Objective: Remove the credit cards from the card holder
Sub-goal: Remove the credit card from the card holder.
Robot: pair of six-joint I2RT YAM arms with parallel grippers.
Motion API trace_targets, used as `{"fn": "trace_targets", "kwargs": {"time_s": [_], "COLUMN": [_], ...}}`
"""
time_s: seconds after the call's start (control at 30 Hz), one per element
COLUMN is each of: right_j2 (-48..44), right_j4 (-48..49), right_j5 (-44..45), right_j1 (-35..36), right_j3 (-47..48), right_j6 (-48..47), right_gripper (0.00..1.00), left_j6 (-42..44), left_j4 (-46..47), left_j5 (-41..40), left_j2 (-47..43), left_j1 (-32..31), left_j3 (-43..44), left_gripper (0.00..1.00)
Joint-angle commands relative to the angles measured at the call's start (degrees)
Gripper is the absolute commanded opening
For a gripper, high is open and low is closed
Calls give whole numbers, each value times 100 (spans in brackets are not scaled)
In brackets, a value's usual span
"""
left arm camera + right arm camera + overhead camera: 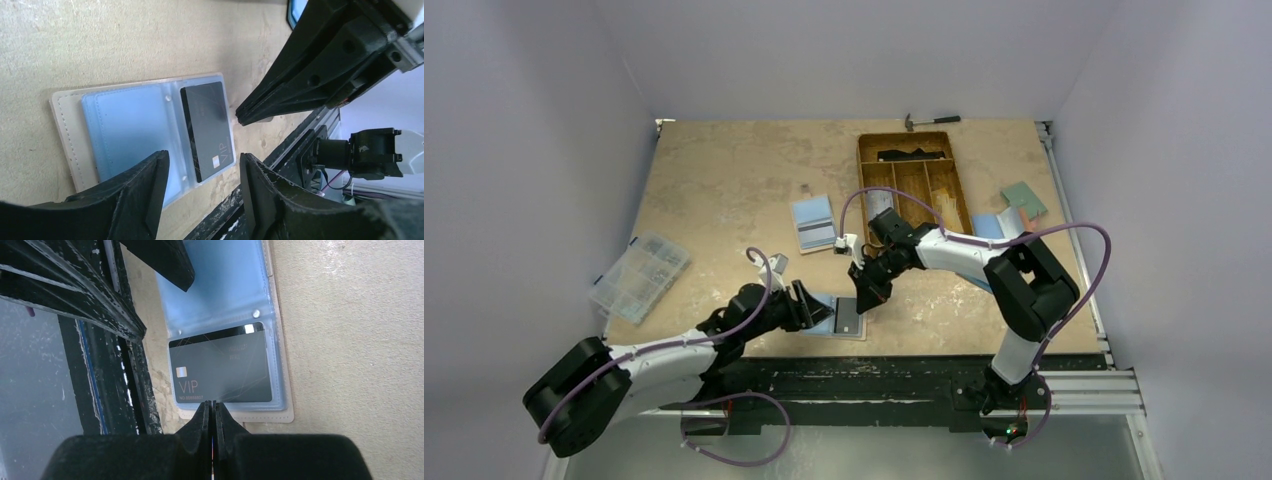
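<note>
At the left edge of the overhead view, a clear plastic organiser box [639, 275] lies on the tan table [724, 180]. Right of it, low in the frame by the table's near edge, the left gripper [807, 303] hangs over the card holder [822, 322]. Its fingers [145, 200] are spread apart with nothing clasped between them.

The card holder lies open and flat, tan outside and light blue inside. A dark grey VIP card [220, 372] sits under a clear sleeve on its right half.

The right gripper [864, 303] comes down at that half with its jaws pressed tight together. The tips meet the holder's edge just beside the card. Whether they pinch the sleeve cannot be told.

Above centre, well apart from the holder, lies a second light blue card [814, 222] holder with a dark stripe. Further right stands a brown compartment tray [914, 180], with a hammer [929, 121] at the back wall beyond it.
</note>
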Motion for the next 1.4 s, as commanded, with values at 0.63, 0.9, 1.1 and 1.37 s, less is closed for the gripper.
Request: {"fn": "trace_targets", "kwargs": {"time_s": [0.63, 0.9, 1.1, 1.37], "right_j2": [378, 570, 774, 922], "right_j4": [-22, 128, 125, 102], "right_j5": [399, 267, 39, 207], "right_j1": [115, 164, 293, 362], "right_j3": [337, 407, 476, 570], "right_j6": [66, 260, 387, 500], "right_gripper": [0, 0, 0, 0], "left_j6": [-89, -150, -254, -337], "left_j4": [1688, 1922, 2013, 2080], "left_j5": [78, 45, -25, -90], "left_j2": [1452, 2018, 2235, 2248], "left_j1": [-262, -275, -267, -267], "left_j3": [169, 165, 125, 12], "left_gripper": [55, 49, 42, 18]}}
